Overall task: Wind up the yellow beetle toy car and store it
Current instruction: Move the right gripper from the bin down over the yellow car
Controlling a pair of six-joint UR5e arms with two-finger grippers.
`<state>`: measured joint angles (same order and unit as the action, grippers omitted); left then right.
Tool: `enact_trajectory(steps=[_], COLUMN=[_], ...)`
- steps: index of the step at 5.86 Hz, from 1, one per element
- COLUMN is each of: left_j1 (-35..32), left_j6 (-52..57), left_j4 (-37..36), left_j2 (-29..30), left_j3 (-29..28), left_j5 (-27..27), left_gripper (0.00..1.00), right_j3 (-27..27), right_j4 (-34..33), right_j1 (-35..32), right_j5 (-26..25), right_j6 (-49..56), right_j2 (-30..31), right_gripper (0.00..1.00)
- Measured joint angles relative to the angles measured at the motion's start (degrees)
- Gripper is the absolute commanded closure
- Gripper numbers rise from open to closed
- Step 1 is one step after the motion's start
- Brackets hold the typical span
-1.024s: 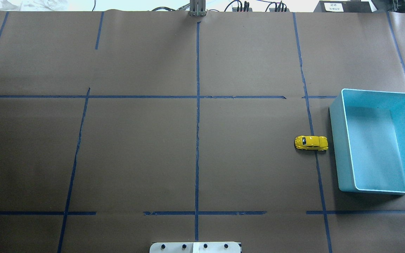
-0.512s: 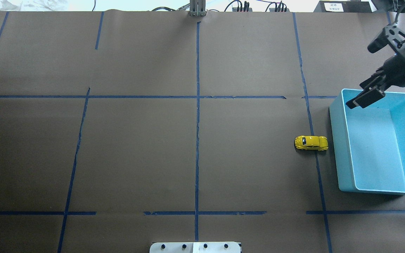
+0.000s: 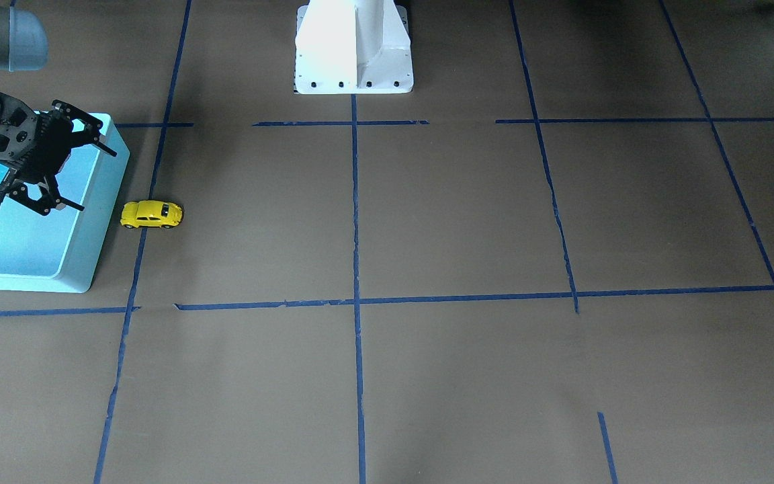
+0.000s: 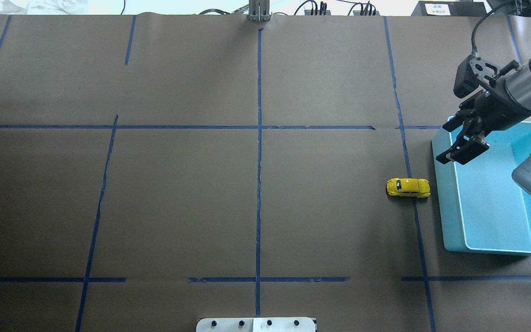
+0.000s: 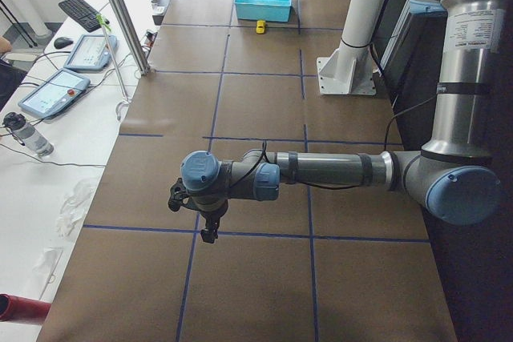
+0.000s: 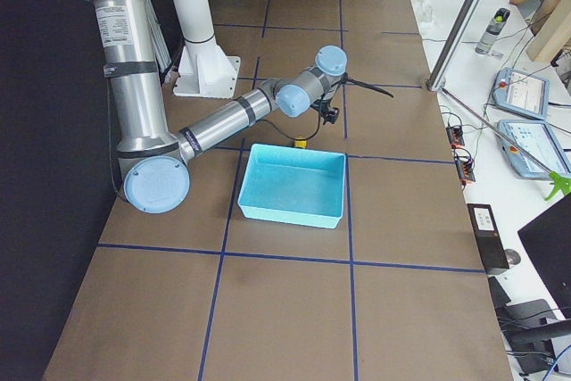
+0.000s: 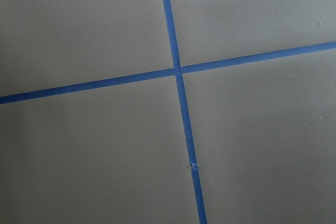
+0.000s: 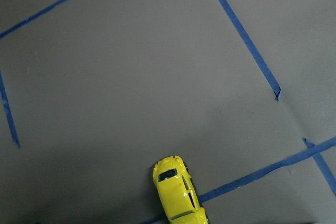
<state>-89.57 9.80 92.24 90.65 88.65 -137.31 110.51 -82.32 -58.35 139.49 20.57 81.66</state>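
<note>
Approach step: right end effector [image 3: 97,180] hangs wide open above the light-blue plastic bin [image 4: 450,221], yellow beetle toy car [image 4: 408,188] parked on the brown-papered desk [image 4: 201,207] just left of it. Next, it probably needs to lower around the car.

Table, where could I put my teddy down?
In the overhead view, the squares left of the middle tape line look bare. Right of it too, up to the car. It's crowded at the right edge: car, bin, and the fingers over the bin's corner.

No readable text, labels too small
</note>
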Motion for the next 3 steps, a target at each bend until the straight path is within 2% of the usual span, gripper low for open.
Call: enact_trajectory(steps=[1, 3], left_j1=[-0.1, -0.3], left_j6=[0.1, 0.1], left_j4=[0.4, 0.5], left_j2=[-0.1, -0.2], left_j3=[-0.1, -0.2], left_j5=[1.2, 3.8], left_gripper=[0.0, 0.0], right_j3=[0.9, 2.8], right_j4=[-3.4, -7.7], right_j1=[1.4, 7.5], right_j5=[-4.4, -14.2], right_j6=[8.8, 14.9], right_j2=[0.0, -0.4], right_gripper=[0.0, 0.0])
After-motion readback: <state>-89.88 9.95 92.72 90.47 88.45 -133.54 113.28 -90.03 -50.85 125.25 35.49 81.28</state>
